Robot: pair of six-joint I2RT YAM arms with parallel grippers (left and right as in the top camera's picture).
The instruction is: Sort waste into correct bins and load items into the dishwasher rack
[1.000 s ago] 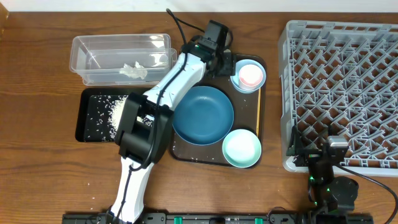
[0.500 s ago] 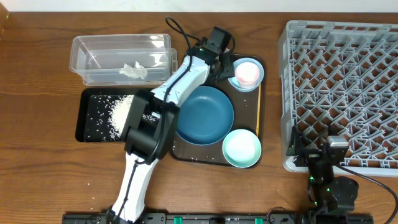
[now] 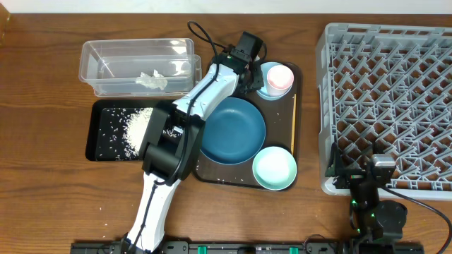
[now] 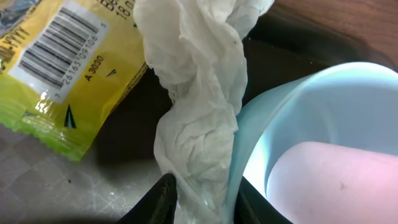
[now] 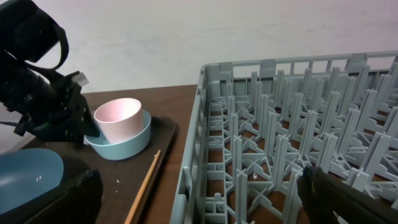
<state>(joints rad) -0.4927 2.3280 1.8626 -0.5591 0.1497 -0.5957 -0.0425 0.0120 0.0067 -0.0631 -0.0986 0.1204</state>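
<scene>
My left gripper [image 4: 202, 202] is shut on a crumpled white tissue, pinched together with the rim of a pale blue bowl [image 4: 311, 106] that holds the pink cup [image 4: 336, 180]. From overhead this is at the brown tray's top edge [image 3: 253, 73], beside the cup [image 3: 281, 76]. The dark-blue plate [image 3: 232, 129], a mint bowl [image 3: 275, 168] and the wooden stick [image 3: 293, 130] lie on the tray. Rice [image 3: 138, 123] lies in the black tray [image 3: 106, 148]. My right gripper [image 5: 199, 193] is open and empty at the rack's [image 3: 388, 92] near left corner.
The clear tub [image 3: 134, 48] at the back left holds a crumpled white tissue [image 3: 152, 80]. The brown serving tray [image 3: 212, 173] stands between the black tray and the rack. Bare wooden table shows to the left and in front.
The bowl with the pink cup has shifted a little up and to the left, towards my left gripper. The left wrist has turned slightly. The right arm has not moved.
</scene>
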